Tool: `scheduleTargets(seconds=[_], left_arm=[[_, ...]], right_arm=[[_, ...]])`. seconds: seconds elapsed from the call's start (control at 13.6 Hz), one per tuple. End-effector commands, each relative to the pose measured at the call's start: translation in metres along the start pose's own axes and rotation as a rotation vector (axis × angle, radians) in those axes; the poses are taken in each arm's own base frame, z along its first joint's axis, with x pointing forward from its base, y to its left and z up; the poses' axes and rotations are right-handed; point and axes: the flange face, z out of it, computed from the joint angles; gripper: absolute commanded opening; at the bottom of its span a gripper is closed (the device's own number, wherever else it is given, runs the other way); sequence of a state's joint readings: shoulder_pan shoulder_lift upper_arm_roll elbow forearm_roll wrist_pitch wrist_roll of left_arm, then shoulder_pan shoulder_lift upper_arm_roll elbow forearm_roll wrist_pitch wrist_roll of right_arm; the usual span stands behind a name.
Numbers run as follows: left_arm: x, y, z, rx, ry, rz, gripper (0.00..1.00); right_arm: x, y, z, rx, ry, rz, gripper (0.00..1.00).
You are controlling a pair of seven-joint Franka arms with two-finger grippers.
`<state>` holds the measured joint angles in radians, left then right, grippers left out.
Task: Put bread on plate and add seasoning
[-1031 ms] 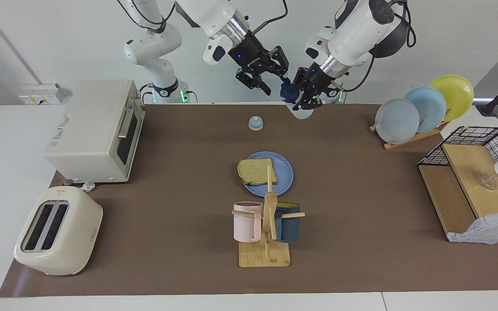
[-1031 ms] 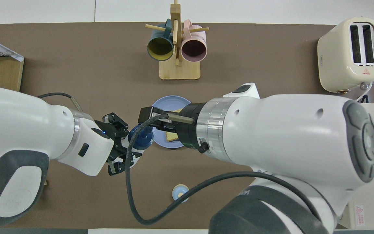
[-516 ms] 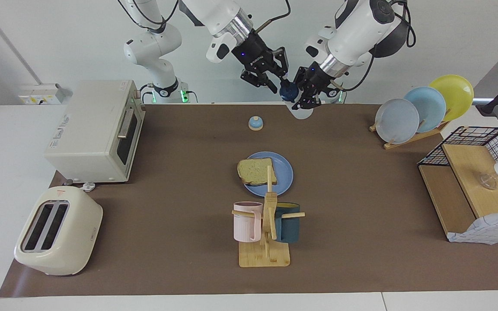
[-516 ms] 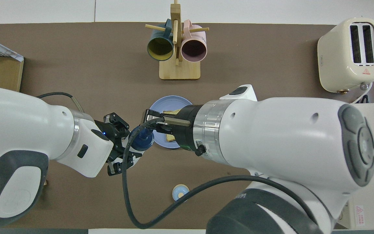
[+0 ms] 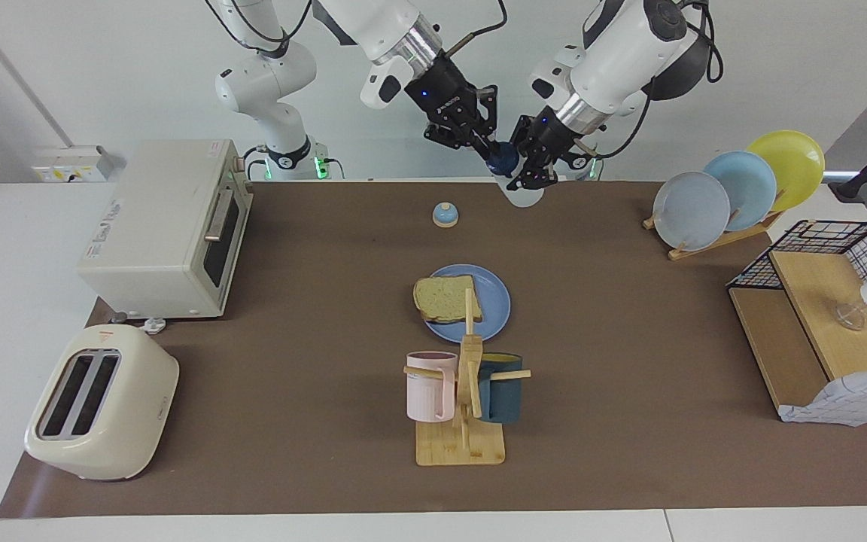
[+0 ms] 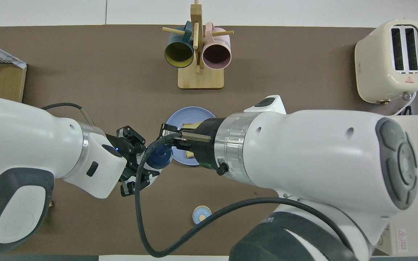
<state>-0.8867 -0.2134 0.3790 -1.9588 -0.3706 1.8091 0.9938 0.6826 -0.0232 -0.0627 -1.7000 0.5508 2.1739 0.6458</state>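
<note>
The bread (image 5: 445, 299) lies flat on the blue plate (image 5: 495, 304) in the middle of the table, beside the mug rack. My left gripper (image 5: 530, 179) is shut on the seasoning bottle (image 5: 526, 197) and holds it tilted in the air over the table. Its dark blue cap points toward my right gripper (image 5: 490, 147). That gripper is closing, with its fingertips right at the cap. In the overhead view the cap (image 6: 157, 157) shows between the left gripper (image 6: 146, 159) and the right wrist. The right arm hides most of the bread and part of the plate (image 6: 183, 116).
A small blue bell (image 5: 445, 215) stands between the plate and the robots. A wooden mug rack (image 5: 463, 391) with two mugs stands by the plate. The oven (image 5: 162, 226) and toaster (image 5: 102, 403) are at the right arm's end. The plate rack (image 5: 734, 192) and wire shelf (image 5: 825, 324) are at the left arm's end.
My right gripper has nearly closed, with its fingertips at the cap. My left gripper has held the bottle still. Bread and plate have not moved.
</note>
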Motion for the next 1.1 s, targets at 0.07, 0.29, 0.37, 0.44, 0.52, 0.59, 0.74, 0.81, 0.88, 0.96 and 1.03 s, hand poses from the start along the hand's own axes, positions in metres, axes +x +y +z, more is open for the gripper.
scheduleTargets(seconds=[0.07,0.29,0.37,0.44,0.52,0.59,0.74,0.81,0.88,0.96,1.03], left_arm=[[0.003,0.005,-0.006,-0.015,0.022,0.017,0.00],[0.003,0.005,-0.006,-0.015,0.022,0.017,0.00],[0.003,0.005,-0.006,-0.015,0.021,0.018,0.00],[0.003,0.005,-0.006,-0.016,0.021,0.017,0.00],[0.003,0.005,-0.007,-0.014,0.022,0.016,0.00],[0.003,0.006,-0.005,-0.017,0.020,0.018,0.00],[0.003,0.006,-0.005,-0.018,0.019,0.018,0.00],[0.003,0.006,-0.006,-0.019,0.019,0.019,0.00],[0.003,0.006,-0.005,-0.021,0.019,0.018,0.00],[0.003,0.006,-0.005,-0.018,0.019,0.017,0.00],[0.003,0.006,-0.005,-0.019,0.020,0.016,0.00]], right_arm=[[0.000,-0.002,0.001,-0.009,0.015,-0.005,0.00],[0.002,-0.007,-0.006,-0.003,0.017,-0.009,0.00],[0.005,-0.009,-0.013,0.001,0.020,-0.010,0.00],[0.009,-0.009,-0.019,0.002,0.022,-0.009,0.00],[0.013,-0.011,-0.028,0.003,0.022,-0.010,0.00],[0.017,-0.012,-0.035,0.002,0.023,-0.008,0.00],[0.024,-0.013,-0.044,0.017,0.025,0.021,0.00],[0.025,-0.013,-0.045,0.020,0.025,0.028,0.00],[0.025,-0.013,-0.045,0.020,0.025,0.030,0.00],[0.027,-0.012,-0.045,0.018,0.029,0.029,0.00],[0.029,-0.008,-0.046,0.007,0.037,0.016,0.00]])
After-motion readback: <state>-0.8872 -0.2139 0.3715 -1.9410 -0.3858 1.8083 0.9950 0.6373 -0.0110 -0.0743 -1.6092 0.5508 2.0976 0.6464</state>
